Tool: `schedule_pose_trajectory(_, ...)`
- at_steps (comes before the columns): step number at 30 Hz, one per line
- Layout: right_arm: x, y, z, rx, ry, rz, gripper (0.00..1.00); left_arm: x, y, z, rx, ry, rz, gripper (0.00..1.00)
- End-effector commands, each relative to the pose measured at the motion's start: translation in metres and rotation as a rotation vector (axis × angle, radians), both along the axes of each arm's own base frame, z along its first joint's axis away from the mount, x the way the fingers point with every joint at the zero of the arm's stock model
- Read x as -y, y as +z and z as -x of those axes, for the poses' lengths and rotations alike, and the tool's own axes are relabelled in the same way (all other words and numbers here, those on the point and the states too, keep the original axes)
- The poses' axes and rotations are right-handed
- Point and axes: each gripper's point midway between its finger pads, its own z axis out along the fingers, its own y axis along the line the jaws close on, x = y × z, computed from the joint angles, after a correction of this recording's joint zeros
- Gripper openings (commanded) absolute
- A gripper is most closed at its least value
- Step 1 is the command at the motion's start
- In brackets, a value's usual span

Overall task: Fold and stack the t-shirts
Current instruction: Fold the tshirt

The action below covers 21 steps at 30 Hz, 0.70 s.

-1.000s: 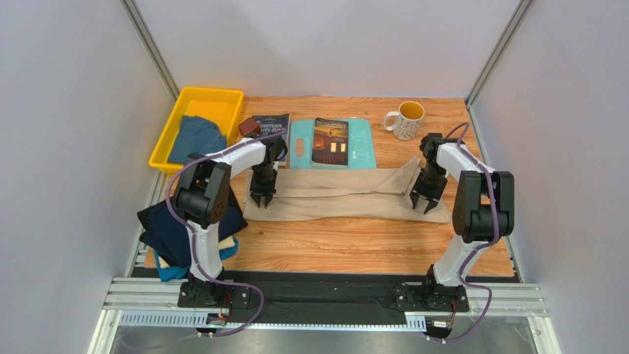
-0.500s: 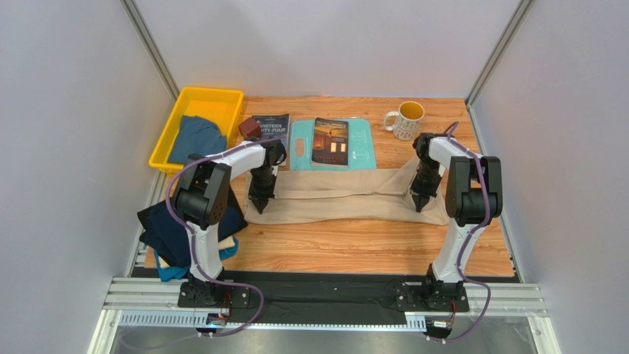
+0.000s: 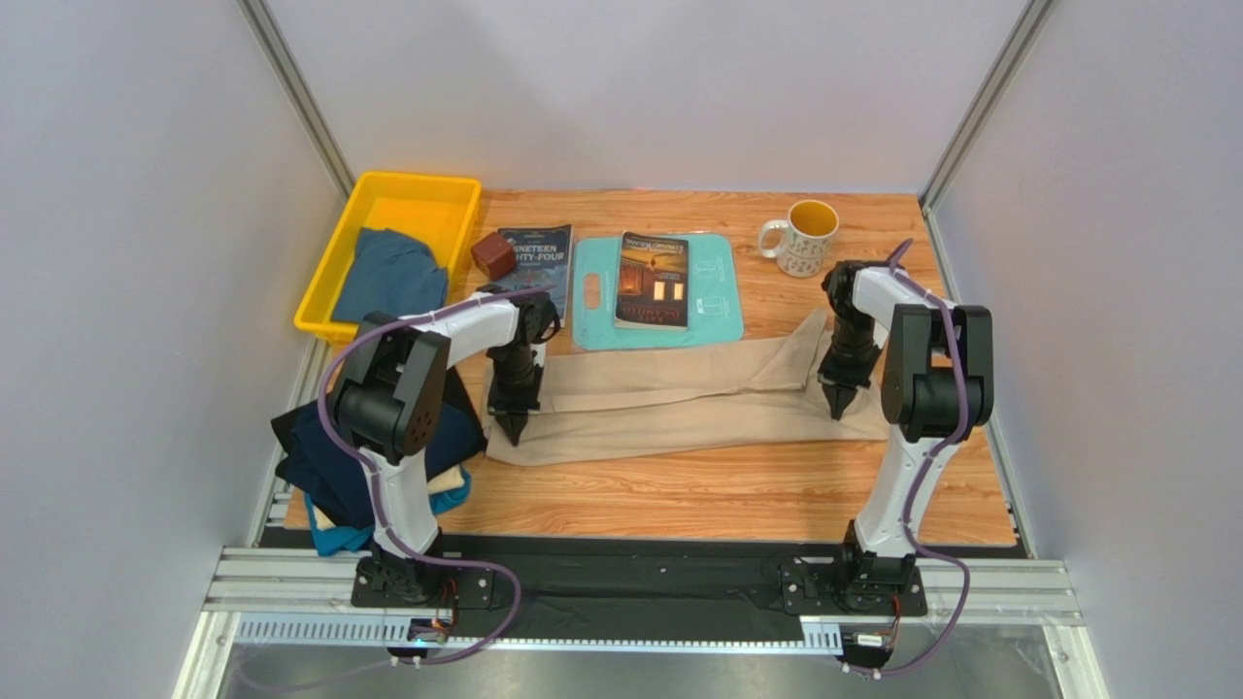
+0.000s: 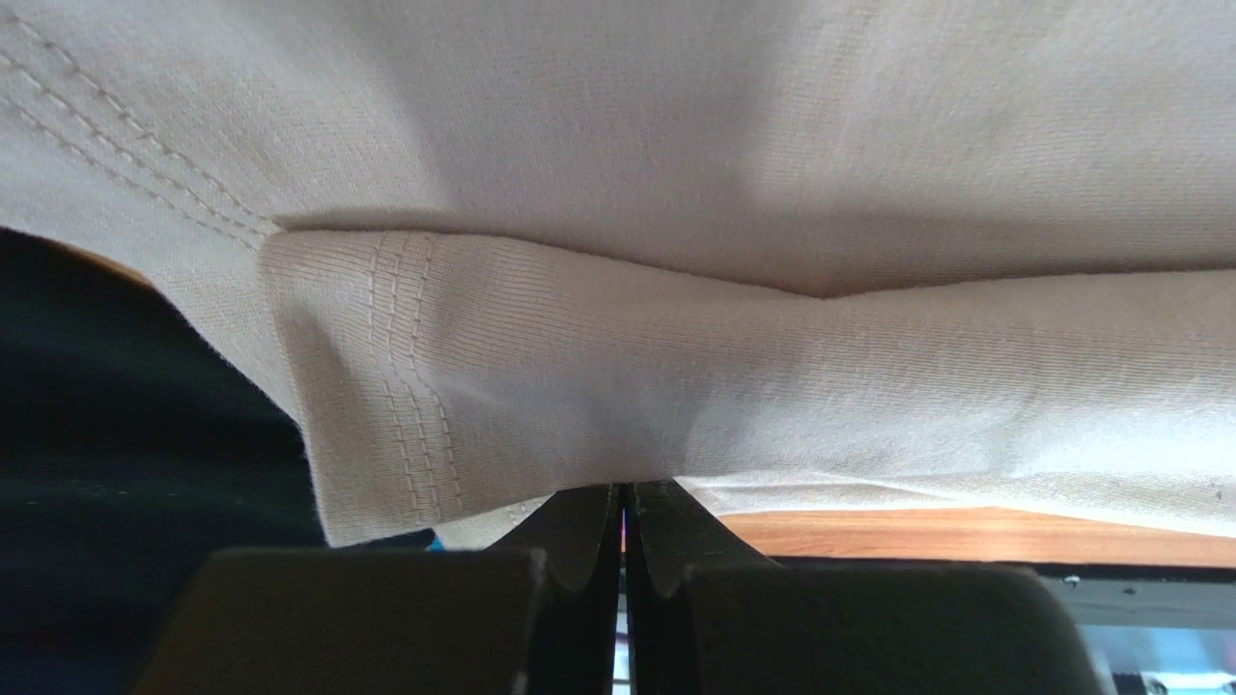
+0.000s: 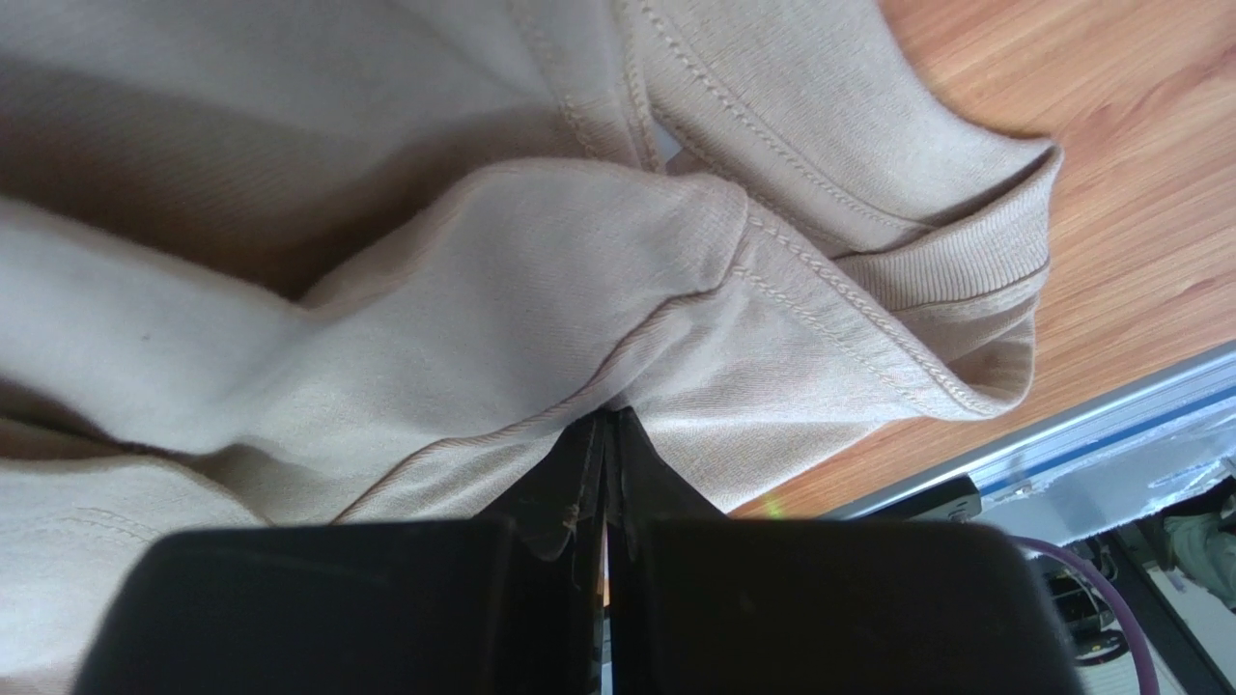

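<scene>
The beige t-shirt lies as a long folded strip across the middle of the wooden table. My left gripper is shut on its left end; the hemmed cloth fills the left wrist view. My right gripper is shut on its right end, near the collar. A dark navy shirt lies on a teal one at the table's left front edge. A dusty blue shirt lies in the yellow bin.
A light-teal board with a book on it lies behind the beige shirt. Another book and a small brown block lie to its left. A mug stands at the back right.
Both grippers have closed on the beige shirt's ends. The left gripper has pulled its end toward the near edge, so the strip now runs slightly slanted but still flat.
</scene>
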Motion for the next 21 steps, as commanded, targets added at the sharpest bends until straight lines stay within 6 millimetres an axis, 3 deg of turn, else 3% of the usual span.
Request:
schedule_pose_trajectory(1,0.047,-0.005,-0.013,0.034,-0.025,0.169,0.0,-0.022,-0.014,0.014,-0.038,0.007,-0.08,0.0)
schedule_pose_trajectory(10,0.064,-0.002,-0.02,0.034,-0.077,0.204,0.0,-0.019,-0.011,0.018,-0.058,-0.003,-0.048,0.0)
schedule_pose_trajectory(21,0.086,0.015,-0.079,0.117,-0.128,0.236,0.0,0.005,-0.013,0.052,-0.135,-0.097,-0.005,0.0)
